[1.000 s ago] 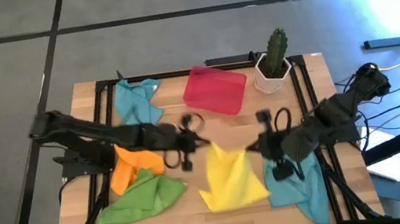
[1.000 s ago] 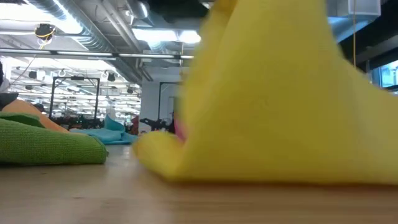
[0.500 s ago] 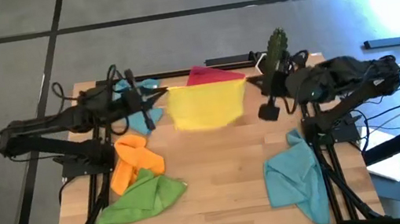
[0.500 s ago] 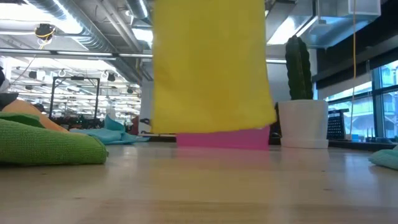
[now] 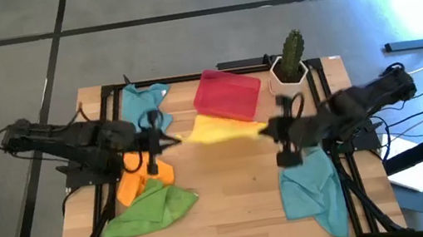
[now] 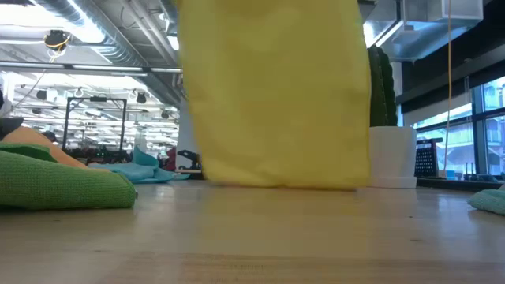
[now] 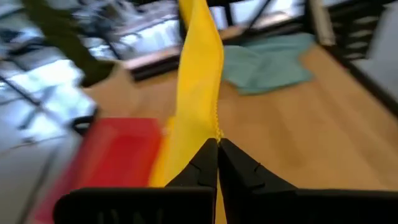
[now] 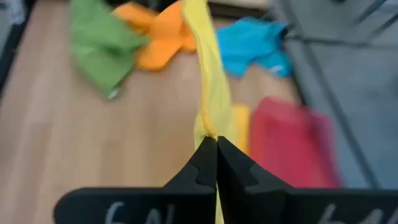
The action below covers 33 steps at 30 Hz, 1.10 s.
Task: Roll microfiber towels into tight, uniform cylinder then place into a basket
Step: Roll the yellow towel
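Note:
A yellow towel (image 5: 217, 130) hangs spread between my two grippers over the table's middle, just near of the red basket (image 5: 227, 95). The low view shows it as a broad sheet (image 6: 272, 95) whose lower edge (image 6: 276, 186) is at or just above the tabletop. My left gripper (image 5: 168, 140) is shut on its left end. My right gripper (image 5: 267, 130) is shut on its right end. A teal towel (image 5: 145, 103), an orange one (image 5: 143, 176) and a green one (image 5: 150, 212) lie at the left. Another teal towel (image 5: 313, 191) lies at the near right. My left gripper pinches the yellow towel's upper left corner (image 7: 214, 127) between its two shut fingers, coming level from the table's left. The top edge runs taut away from the fingertips and the cloth hangs below. My right gripper pinches the yellow towel's upper right corner (image 8: 206, 124) between its two shut fingers, coming level from the table's right. The top edge runs taut toward the other gripper and the cloth hangs below.
A white pot with a cactus (image 5: 290, 69) stands at the far right beside the basket. Bare wood (image 5: 239, 190) lies near of the hanging towel, between the green towel and the near-right teal one. Black frame rails run along the table's edges.
Both grippers lifted the yellow towel off the table's near middle, carried it toward the far edge and moved apart, spreading it flat in the air over the basket. They have since come back toward the near edge and down; the towel now hangs lower.

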{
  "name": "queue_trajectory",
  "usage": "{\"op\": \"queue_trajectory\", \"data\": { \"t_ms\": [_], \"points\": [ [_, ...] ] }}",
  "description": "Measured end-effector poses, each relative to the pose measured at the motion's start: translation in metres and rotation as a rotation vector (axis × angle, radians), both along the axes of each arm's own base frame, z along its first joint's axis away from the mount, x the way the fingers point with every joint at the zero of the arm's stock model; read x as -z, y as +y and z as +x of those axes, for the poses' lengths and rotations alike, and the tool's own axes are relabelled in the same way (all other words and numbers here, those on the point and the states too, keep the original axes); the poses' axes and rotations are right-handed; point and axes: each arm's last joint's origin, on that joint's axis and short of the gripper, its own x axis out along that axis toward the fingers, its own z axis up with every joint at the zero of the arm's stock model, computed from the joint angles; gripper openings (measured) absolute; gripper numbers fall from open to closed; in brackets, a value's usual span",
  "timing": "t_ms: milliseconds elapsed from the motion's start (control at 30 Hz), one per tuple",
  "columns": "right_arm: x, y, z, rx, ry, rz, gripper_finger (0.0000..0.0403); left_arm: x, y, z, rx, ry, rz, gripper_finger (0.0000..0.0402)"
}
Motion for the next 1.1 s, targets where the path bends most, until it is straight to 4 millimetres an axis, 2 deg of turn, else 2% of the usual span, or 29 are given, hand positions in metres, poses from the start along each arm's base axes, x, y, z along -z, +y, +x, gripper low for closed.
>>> {"op": "queue_trajectory", "data": {
  "t_ms": [200,367,500,600,700,800,1000,1100],
  "points": [
    [0.055,0.047,0.004,-0.045,0.111,0.127,0.0000,0.028,-0.053,0.016,0.145,0.137,-0.062,0.0000],
    [0.104,0.085,0.004,-0.138,0.161,0.249,0.0000,0.069,-0.098,0.035,0.200,0.289,-0.079,0.0000],
    [0.136,0.105,0.002,-0.199,0.186,0.337,0.0000,0.105,-0.125,0.045,0.218,0.397,-0.043,0.0000],
    [0.149,0.111,0.000,-0.202,0.219,0.373,0.0000,0.122,-0.134,0.050,0.178,0.427,-0.021,0.0000],
    [0.151,0.112,-0.001,-0.204,0.231,0.376,0.0000,0.126,-0.136,0.051,0.157,0.426,-0.012,0.0000],
    [0.148,0.105,0.001,-0.205,0.221,0.339,0.0000,0.121,-0.129,0.050,0.103,0.400,0.044,0.0000],
    [0.148,0.071,0.010,-0.021,0.201,0.177,0.0000,0.107,-0.091,0.044,-0.089,0.422,0.161,0.0000],
    [0.155,0.052,0.018,0.057,0.232,0.147,0.0000,0.105,-0.071,0.051,-0.145,0.443,0.169,0.0000]
  ]
}}
